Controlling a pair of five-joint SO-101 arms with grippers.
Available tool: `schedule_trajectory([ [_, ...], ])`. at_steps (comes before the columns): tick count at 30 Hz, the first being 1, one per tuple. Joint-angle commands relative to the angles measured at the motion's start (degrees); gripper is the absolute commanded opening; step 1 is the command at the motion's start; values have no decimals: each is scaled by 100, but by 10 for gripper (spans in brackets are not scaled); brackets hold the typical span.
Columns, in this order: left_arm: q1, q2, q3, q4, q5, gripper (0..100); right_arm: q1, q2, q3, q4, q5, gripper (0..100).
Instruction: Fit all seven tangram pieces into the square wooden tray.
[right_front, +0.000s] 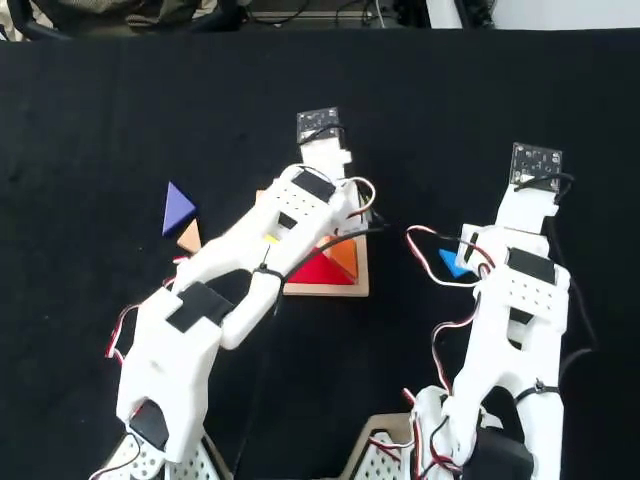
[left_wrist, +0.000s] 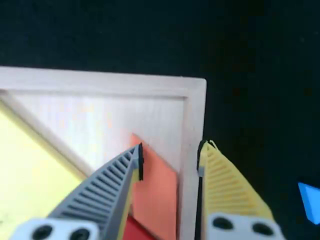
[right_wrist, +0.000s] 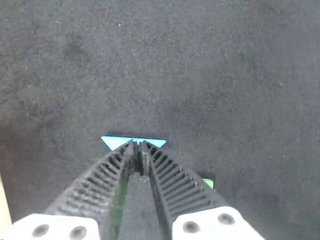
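Note:
The square wooden tray (right_front: 362, 288) lies mid-table, holding a red piece (right_front: 320, 270) and an orange piece (right_front: 345, 257). My left arm (right_front: 300, 215) stretches over it. My left gripper (left_wrist: 170, 155) is open at a tray corner (left_wrist: 192, 87): the grey finger rests on the orange piece (left_wrist: 157, 195), the yellow finger hangs outside the rim. A yellow piece (left_wrist: 30, 175) lies beside them in the tray. My right gripper (right_wrist: 137, 148) is shut, its tips over a light blue piece (right_wrist: 114, 141), also seen by the right arm (right_front: 455, 263). A green piece (right_wrist: 208, 183) peeks out beside one finger.
A purple triangle (right_front: 178, 207) and a peach piece (right_front: 188, 237) lie on the black cloth left of the tray. Cables loop between the two arms (right_front: 425, 250). Open cloth lies beyond the tray and on the far left.

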Motion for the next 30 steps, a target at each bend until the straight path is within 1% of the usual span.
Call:
schedule_trajectory([
  [1,-22,-26,13,-97,-70,199,-141,-180,-233,-97,-9,11],
  [3,-4,-26,31,-70,-70,199,-141,-180,-233,-97,-9,11],
  [8,233,-53,-31,352,-53,199,-141,-180,-242,-97,-9,11],
  [13,391,-53,-31,396,-62,199,-141,-180,-242,-97,-9,11],
  [23,356,-62,-31,413,-62,199,-141,-180,-251,-97,-9,11],
  [30,418,-440,-57,976,-35,199,-141,-180,-251,-97,-9,11],
])
